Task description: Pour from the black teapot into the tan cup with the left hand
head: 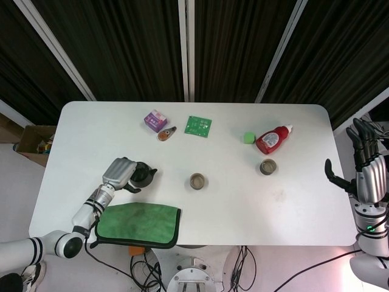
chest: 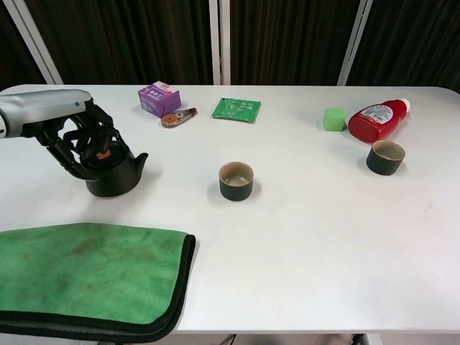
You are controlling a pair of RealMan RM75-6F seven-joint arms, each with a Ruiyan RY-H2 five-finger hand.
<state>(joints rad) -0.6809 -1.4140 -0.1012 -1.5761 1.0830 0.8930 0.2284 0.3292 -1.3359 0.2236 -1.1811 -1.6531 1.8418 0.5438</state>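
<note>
White table (head: 182,121) before dark pleated curtains (head: 134,48) with pale vertical rails, grey floor beneath.

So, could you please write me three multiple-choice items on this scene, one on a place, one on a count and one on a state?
1. Where does the green cloth lie?
A. At the table's near edge, by the robot's left side
B. Under the red bottle
C. Beside the purple box

2. How many dark cups stand on the table?
A. One
B. Two
C. Three

3. How is the black teapot now?
A. Tipped over the cup
B. Lying on the cloth
C. Upright on the table, the left hand around its top

Answers: 1 A, the cloth fills the chest view's lower left. 2 B, one tan cup at the centre, another cup by the red bottle. 3 C, its base sits flat, spout level.
</note>
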